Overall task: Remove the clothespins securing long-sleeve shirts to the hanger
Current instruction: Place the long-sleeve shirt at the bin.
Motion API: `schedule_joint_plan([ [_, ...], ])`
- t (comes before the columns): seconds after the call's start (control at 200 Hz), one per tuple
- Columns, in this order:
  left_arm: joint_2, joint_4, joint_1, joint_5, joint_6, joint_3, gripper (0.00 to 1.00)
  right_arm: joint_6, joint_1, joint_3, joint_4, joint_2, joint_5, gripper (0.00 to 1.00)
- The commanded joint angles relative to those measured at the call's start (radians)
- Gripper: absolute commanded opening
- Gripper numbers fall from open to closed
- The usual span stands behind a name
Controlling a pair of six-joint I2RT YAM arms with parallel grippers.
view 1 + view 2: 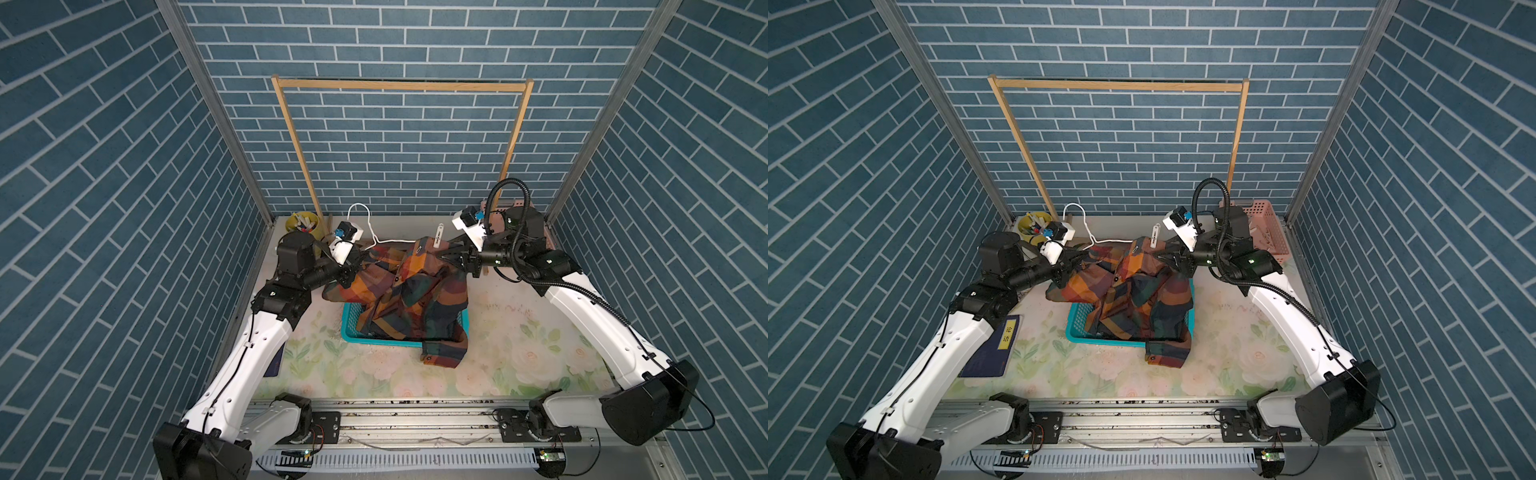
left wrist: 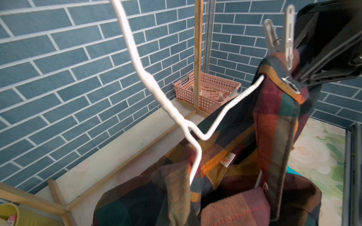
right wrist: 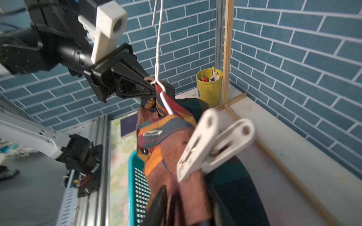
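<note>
Left end effector [image 3: 152, 86]: jaws pressed together, pinching a fold of the orange, dark-red, navy and green plaid shirt [image 3: 166, 156] right at the shoulder bend of the thin white wire hanger [image 3: 157, 58]. Cannot tell whether the wire itself is inside the pinch.

Right end effector [image 1: 444, 255]: black fingers [image 3: 159, 205] spread, one on each side of a raised shirt fold; no squeeze on the cloth visible.

White plastic clothespin [image 3: 211, 144]: clipped on that same fold just ahead of the spread fingers, handles up, standing clear in both top views [image 1: 438, 236] [image 1: 1154, 236].

The shirt hangs from the two ends, its lower part draped into the teal plastic basket [image 1: 353, 332] on the floral-printed surface [image 1: 519, 353].
</note>
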Motion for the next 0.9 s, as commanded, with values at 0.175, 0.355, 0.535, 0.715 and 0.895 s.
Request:
schedule_joint_plan([
  [0.175, -0.038, 0.23, -0.058, -0.111, 0.116, -0.072, 0.0, -0.149, 0.001, 0.023, -0.093, -0.049, 0.108, 0.7],
  [0.355, -0.046, 0.242, -0.168, -0.196, 0.406, -0.123, 0.0, -0.259, 0.001, 0.003, -0.109, -0.094, 0.214, 0.7],
  [0.535, -0.036, 0.329, -0.232, -0.356, 0.478, -0.165, 0.0, -0.339, 0.001, -0.012, -0.143, -0.146, 0.255, 0.71],
  [0.715, -0.032, 0.42, -0.234, -0.435, 0.508, -0.185, 0.0, -0.415, 0.001, 0.042, -0.328, -0.13, 0.242, 0.71],
  [0.895, -0.032, 0.452, -0.235, -0.368, 0.585, -0.212, 0.0, -0.476, 0.001, 0.029, -0.37, -0.124, 0.253, 0.71],
])
